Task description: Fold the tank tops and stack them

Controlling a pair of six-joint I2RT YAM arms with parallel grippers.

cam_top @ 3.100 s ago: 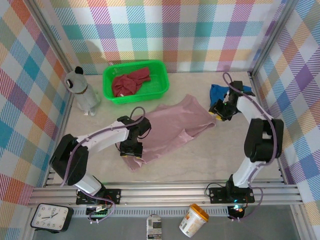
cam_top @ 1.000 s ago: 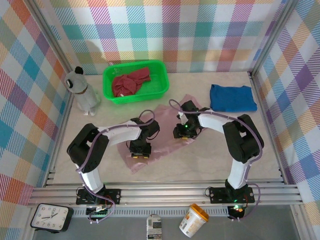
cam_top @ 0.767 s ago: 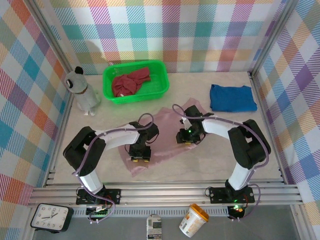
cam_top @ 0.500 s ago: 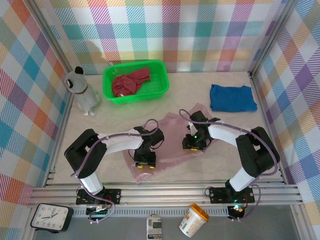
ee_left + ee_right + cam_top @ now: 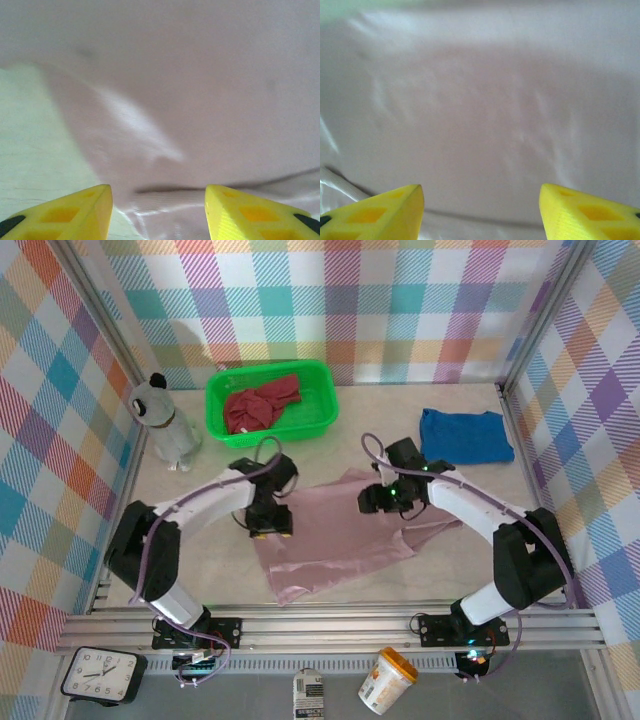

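Note:
The mauve-pink tank top (image 5: pixel 340 538) lies spread on the table's middle. My left gripper (image 5: pixel 266 526) stands open over its left edge, and my right gripper (image 5: pixel 376 499) stands open over its upper right part. In the left wrist view the pink cloth (image 5: pixel 190 90) passes under the open left gripper (image 5: pixel 157 212), with a hem line between the yellow fingertips (image 5: pixel 75 212). In the right wrist view smooth pink cloth (image 5: pixel 485 115) lies under the open right gripper (image 5: pixel 481 212). The royal blue tank top (image 5: pixel 465 435) lies folded at the back right. The dark red tank top (image 5: pixel 260 402) is crumpled in the basket.
A green plastic basket (image 5: pixel 322 415) stands at the back centre-left. A grey plush toy stands at the left by the metal frame. Bare table (image 5: pixel 470 560) lies in front of the right arm.
The right arm left the blue top and came to the pink one. Both grippers then pulled toward the front and have now moved back; the pink top lies flatter and wider.

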